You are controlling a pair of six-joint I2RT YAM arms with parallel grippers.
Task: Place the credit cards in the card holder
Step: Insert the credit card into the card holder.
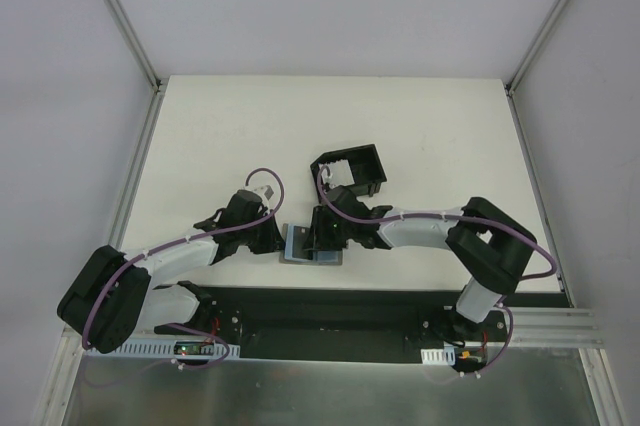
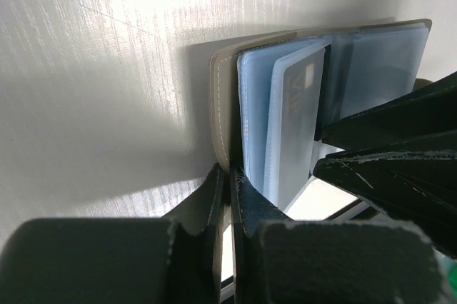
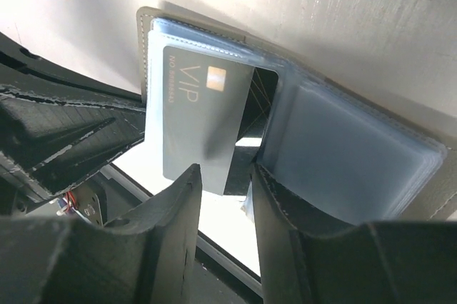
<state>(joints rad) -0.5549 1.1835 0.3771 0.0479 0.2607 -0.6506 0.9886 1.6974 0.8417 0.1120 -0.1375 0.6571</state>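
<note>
The room is plain: pale walls on three sides and a white table framed by metal rails, with the two arms bolted at its near edge. Both arms reach in and meet over a grey wallet that lies open close to the front of the table.

The left gripper comes at it from the left side. Its fingers are pressed together on the edge of the wallet's cover, pinching the fabric by the stitched seam.

The right gripper hangs over the wallet's middle with its jaws standing apart and a strip of bright table showing between them. Inside the wallet is a fan of clear plastic sleeves.

One credit card sits among the sleeves on the left half, its face showing "VIP" and a small gold chip. Its lower corner lies right at the right gripper's fingertips. From here I cannot tell whether either finger actually touches it.

A black open-topped frame stands on the table just beyond the wallet, farther from the arms' bases and slightly to the right, near the right arm's wrist but clear of the wallet itself.
</note>
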